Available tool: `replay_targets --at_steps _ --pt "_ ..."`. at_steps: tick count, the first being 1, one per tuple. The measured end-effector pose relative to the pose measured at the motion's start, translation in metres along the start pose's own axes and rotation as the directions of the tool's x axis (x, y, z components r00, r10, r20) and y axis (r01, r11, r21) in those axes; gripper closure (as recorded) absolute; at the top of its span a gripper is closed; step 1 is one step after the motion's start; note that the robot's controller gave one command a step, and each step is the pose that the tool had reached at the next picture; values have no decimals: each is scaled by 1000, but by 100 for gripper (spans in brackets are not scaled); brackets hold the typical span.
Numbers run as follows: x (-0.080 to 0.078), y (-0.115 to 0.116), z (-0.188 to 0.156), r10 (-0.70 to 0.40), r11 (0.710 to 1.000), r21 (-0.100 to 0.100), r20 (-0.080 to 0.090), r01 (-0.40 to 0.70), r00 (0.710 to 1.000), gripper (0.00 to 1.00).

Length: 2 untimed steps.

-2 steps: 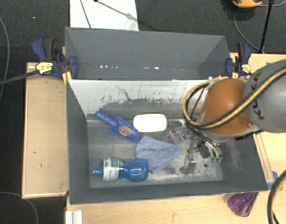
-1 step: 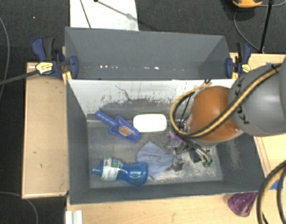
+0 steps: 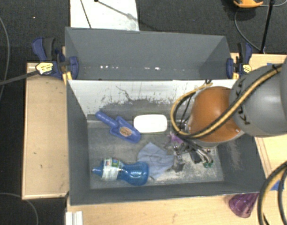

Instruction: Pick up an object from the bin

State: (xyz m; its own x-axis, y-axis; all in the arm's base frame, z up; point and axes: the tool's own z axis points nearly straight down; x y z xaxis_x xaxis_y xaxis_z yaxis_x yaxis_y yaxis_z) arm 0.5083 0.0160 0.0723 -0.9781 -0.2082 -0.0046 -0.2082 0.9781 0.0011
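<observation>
**Cloth (image 3: 155,154) beside gripper (image 3: 183,161): approach step of the pick**

Grey bin (image 3: 78,139) holds a blue bottle (image 3: 127,172) front left, the crumpled blue-grey cloth mid-floor, then a white oval block (image 3: 150,123) and a blue-handled tool (image 3: 117,126) behind. The gripper sits low at the cloth's right edge; spread or closed cannot be told. Judged: no grasp yet; next, pinch a fold and lift
</observation>
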Motion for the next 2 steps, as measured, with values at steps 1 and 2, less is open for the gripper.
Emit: replay_targets --at_steps 1,2 --pt "-9 -1 -32 -23 1000 -2 -9 23 1000 100" --pt "-6 0 -87 -25 1000 -1 -2 25 1000 100"
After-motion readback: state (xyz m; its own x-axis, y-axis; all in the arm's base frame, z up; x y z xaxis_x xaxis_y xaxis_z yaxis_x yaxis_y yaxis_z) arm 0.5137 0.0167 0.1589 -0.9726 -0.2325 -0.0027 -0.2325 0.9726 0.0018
